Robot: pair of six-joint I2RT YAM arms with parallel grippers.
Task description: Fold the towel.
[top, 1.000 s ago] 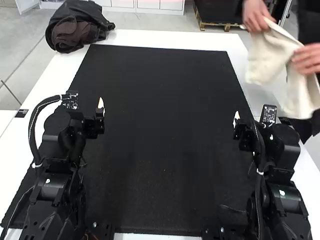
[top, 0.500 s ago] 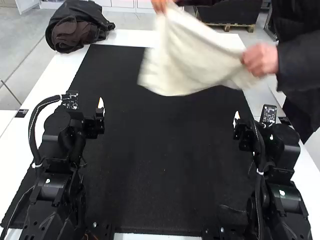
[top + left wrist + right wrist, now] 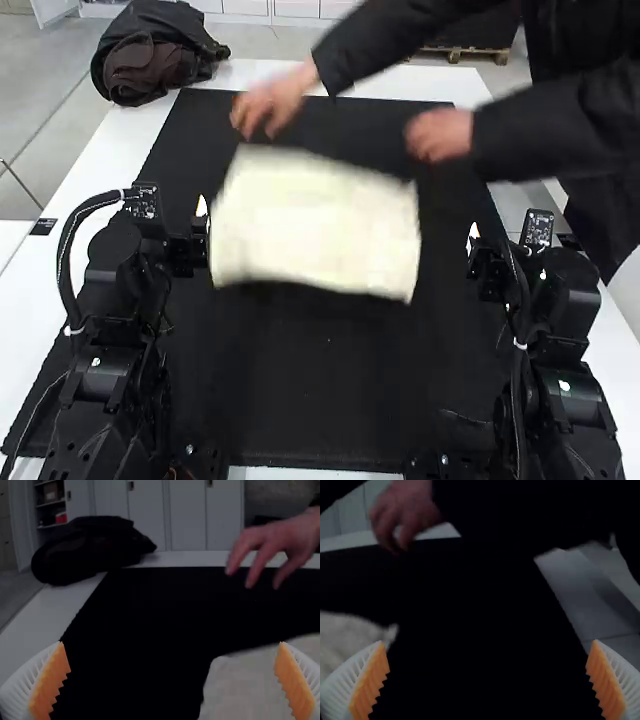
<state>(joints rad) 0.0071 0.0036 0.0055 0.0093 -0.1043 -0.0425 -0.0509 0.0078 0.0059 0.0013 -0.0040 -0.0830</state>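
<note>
A cream towel is falling, spread out, roughly rectangular and blurred, over the middle of the black mat, just beyond and between the arms. A person's two hands are above its far side, apart from it. Beside the towel's left edge is my left gripper; my right gripper is off to its right. In the left wrist view, the left gripper stands open, with part of the towel beyond the fingers. The right wrist view has the right gripper open too, and a towel corner off to one side.
The black mat covers most of the white table. A dark bag sits at the table's far left corner. The person's dark sleeves reach in over the far right side.
The person carried the towel in from the right over the mat, spread it out and let it go; the hands are now off it. Both arms have kept still.
</note>
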